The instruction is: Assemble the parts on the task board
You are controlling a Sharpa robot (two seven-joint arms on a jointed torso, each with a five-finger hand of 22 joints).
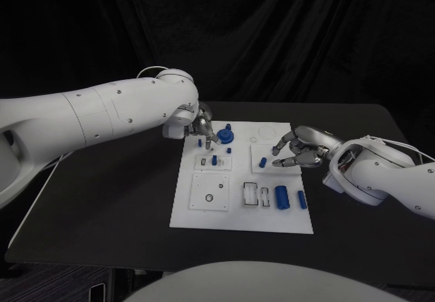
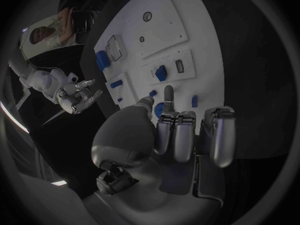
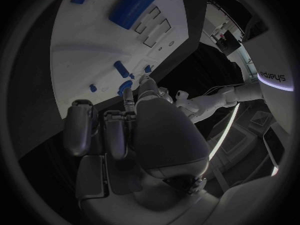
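The white task board [image 1: 243,217] lies in the middle of the table. My left hand [image 1: 201,129] hovers over its far left corner, fingertips pointing down beside a round blue part [image 1: 227,135]. In the left wrist view the thumb and one finger [image 2: 168,96] reach toward that round part [image 2: 160,108], the rest are curled, and nothing is between them. My right hand [image 1: 299,151] is over the board's far right, fingers spread, just right of a small blue piece [image 1: 263,162]. It holds nothing. A small blue peg [image 1: 215,160] stands in a square plate.
A large blue cylinder [image 1: 283,196] and a shorter blue piece [image 1: 302,200] lie on the board's near right, beside rectangular slots [image 1: 250,194]. A square plate with a round hole [image 1: 210,192] sits at the near left. Black table surrounds the board.
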